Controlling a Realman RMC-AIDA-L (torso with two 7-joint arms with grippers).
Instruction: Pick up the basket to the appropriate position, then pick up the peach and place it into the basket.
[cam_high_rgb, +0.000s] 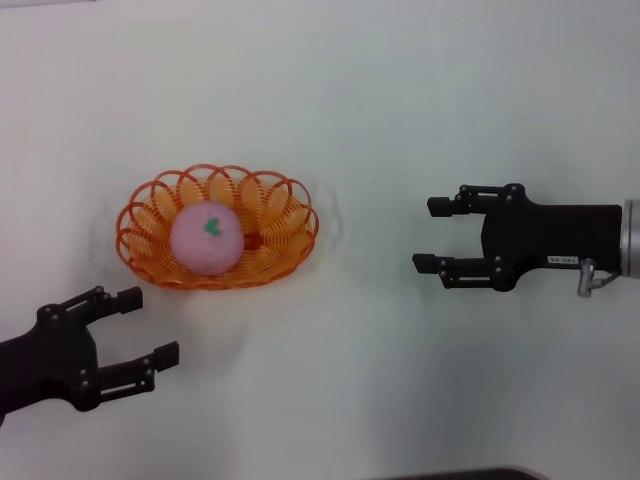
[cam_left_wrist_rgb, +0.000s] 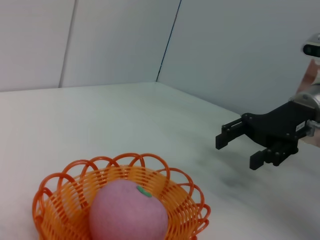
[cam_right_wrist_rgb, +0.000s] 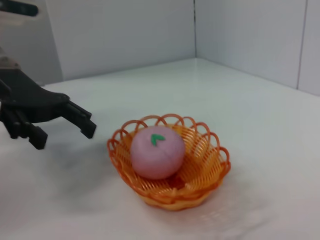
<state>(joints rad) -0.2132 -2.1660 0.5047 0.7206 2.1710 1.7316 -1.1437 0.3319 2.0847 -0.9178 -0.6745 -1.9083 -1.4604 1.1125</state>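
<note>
Black and spread wide, the right gripper (cam_high_rgb: 428, 234) hung well to the right of the basket (cam_high_rgb: 218, 228), holding nothing, its fingers aimed toward it. The left gripper (cam_high_rgb: 143, 324) sat near the basket's lower-left side, apart from the rim, equally wide and equally empty. Between them the basket rested flat on the white table (cam_high_rgb: 400, 120), and the peach (cam_high_rgb: 206, 238) lay inside it, a little left of centre, green leaf mark facing up. By the look of things, the placing was already done and only the retreat remained.

The risk lay with the left gripper, being the closer. A careless sweep past the rim could have hooked a finger in one of the wire loops and dragged or tipped the basket, which looked light. Tipped far enough, the round peach could have rolled out over the low rim. The right gripper stood far enough off that only a move back toward the basket could have caused trouble.
</note>
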